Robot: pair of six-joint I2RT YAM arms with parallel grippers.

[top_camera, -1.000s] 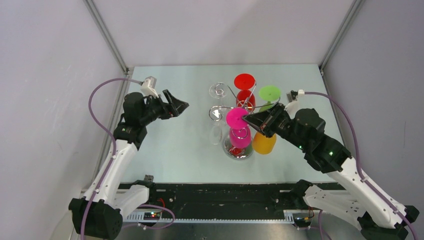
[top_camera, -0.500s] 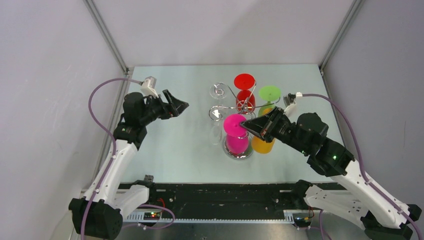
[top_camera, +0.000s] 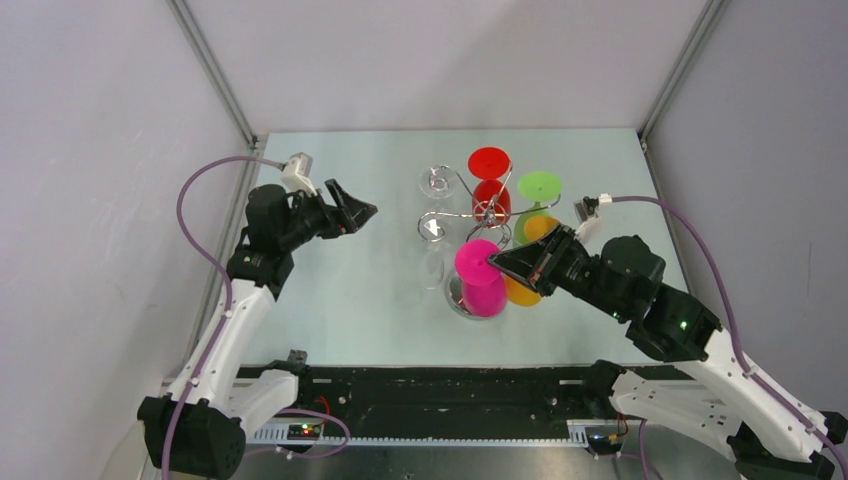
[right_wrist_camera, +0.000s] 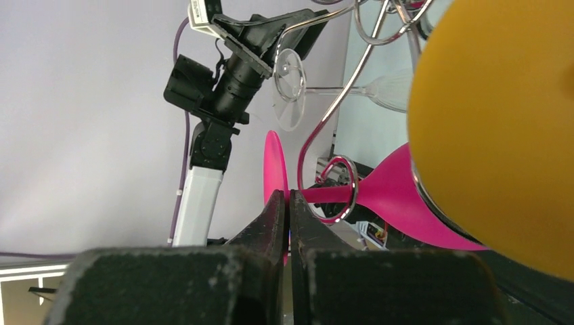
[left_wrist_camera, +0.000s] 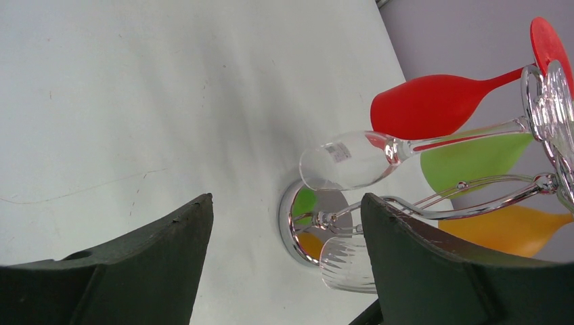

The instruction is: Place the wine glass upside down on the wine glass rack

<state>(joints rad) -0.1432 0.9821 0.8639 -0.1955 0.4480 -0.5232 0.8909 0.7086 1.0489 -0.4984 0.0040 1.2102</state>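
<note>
The pink wine glass hangs upside down on the near side of the chrome wine glass rack. In the right wrist view its stem passes through a curled rack arm. My right gripper is shut on the edge of the pink glass's round foot, with the fingers pinching the disc. My left gripper is open and empty, well left of the rack, and shows in its own view facing the rack's mirrored base.
Red, green and orange glasses and two clear glasses hang on the rack. The orange bowl is very close to my right wrist. Enclosure walls stand at the back and sides.
My right gripper has drawn toward the near edge with the pink glass's foot in it, and the pink glass has shifted that way. The orange glass's foot now shows. The left arm has not moved.
</note>
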